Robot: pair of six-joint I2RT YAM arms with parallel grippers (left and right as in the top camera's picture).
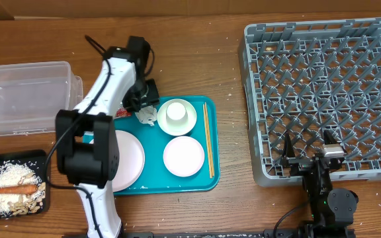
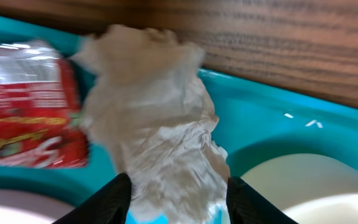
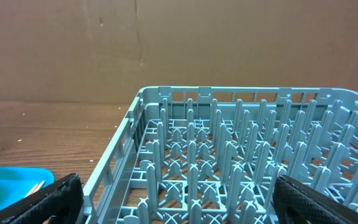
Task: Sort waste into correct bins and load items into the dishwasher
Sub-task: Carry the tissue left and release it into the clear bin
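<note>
Brown wooden table, brown wall behind. Left gripper fingers are closing around the crumpled white tissue ball; shiny red snack wrapper just left. Right gripper fingers spread wide, empty, large grey plastic dish rack ahead.

Bright even top light, soft shadows on table. Left wrist view motion-blurred: tissue, wrapper smeared. Right wrist view sharp.

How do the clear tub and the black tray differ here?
The clear tub is see-through and looks empty; the black tray is opaque and holds rice crumbs and an orange stick. The tub is larger with raised walls; the tray is flat. Both are rectangular.
</note>
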